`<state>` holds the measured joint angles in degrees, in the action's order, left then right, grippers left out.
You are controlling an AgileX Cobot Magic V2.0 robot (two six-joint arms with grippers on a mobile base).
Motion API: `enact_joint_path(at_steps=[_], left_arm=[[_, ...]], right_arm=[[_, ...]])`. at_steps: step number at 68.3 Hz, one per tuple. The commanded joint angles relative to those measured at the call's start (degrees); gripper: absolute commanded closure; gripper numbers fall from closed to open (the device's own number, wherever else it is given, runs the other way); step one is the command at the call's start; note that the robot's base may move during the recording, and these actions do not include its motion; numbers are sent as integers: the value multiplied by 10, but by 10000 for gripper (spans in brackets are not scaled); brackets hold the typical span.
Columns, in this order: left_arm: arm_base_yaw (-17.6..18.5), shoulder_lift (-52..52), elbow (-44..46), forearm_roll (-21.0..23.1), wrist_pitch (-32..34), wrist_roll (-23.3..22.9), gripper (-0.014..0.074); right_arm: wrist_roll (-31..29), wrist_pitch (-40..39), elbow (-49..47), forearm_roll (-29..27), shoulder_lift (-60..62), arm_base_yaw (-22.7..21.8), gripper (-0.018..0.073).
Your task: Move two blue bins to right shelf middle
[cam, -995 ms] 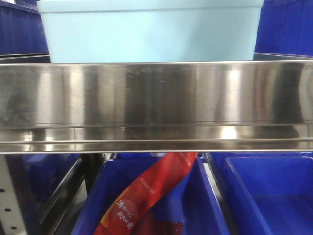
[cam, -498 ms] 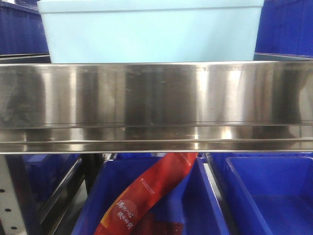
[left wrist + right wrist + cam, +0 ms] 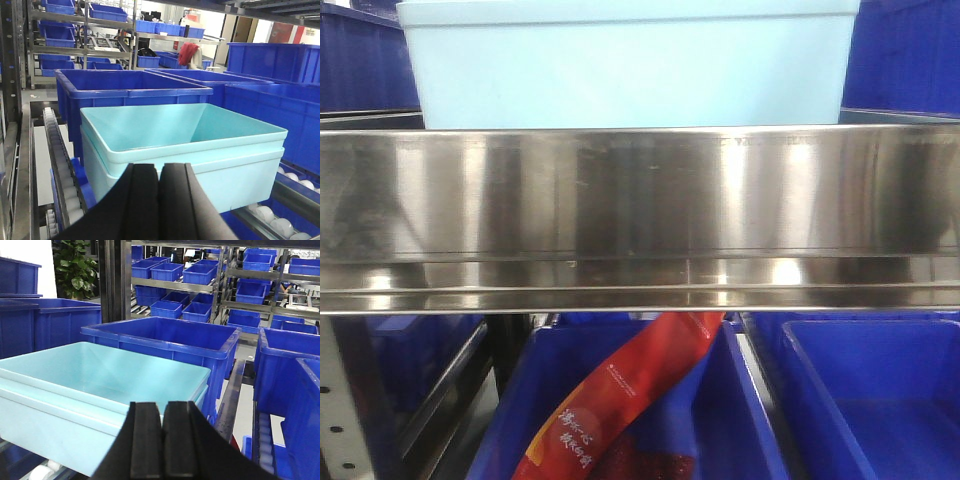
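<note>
So the two light blue bins (image 3: 185, 150) are nested one inside the other, sitting on the roller shelf (image 3: 60, 165) with dark blue crates (image 3: 165, 337) packed in behind and beside them. From the front camera you only see the lower bin's wall (image 3: 630, 65) poking up above the steel shelf lip (image 3: 640, 200).

Both wrist cams look straight at the stack from opposite ends. The left end effector (image 3: 159, 200) has its black pads pressed together, nothing between them. Same story for the right end effector (image 3: 162, 440): closed up tight, empty, sitting just short of the bin rim.

What worries me from here:

- With the pads closed like that, neither arm can take a rim. If they go forward as is, I'd guess they just shove the stack along the rollers into the crates behind.
- The bins are nested, so a pinch on only the top rim could lift the inner one out and leave the other behind, or it releases halfway and drops.
- That steel lip is tall. If the lift is too shallow, the bottom of the stack probably catches on it and tips.
- Two arms on one load means any mismatch in height tilts it, and smooth plastic rims look slippery.

Also there's a red snack bag (image 3: 620, 400) in the crate below, right under a possible drop.
</note>
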<state>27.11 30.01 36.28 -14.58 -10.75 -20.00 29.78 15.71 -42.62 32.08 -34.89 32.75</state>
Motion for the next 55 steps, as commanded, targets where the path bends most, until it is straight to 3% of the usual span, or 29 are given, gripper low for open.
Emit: enact_joint_path(at_steps=[1,32,36,44,49,55], left_arm=[[3,-5,-2,-1,7,0,707],[3,-5,-2,-1,7,0,707],[3,-5,-2,-1,7,0,707],[3,-5,-2,-1,7,0,707],[3,-5,-2,-1,7,0,707],[3,-5,-2,-1,7,0,707]], right_arm=[[-4,-12,2,7,3,1,724],[-12,-7,22,0,24,-12,724],[-74,-7,43,-33,36,-36,724],[-263,-30,84,-184,62,-108,724],[-301,-62,119,-232,77,-156,724],[-303,-111,161,-238,97,-200,724]])
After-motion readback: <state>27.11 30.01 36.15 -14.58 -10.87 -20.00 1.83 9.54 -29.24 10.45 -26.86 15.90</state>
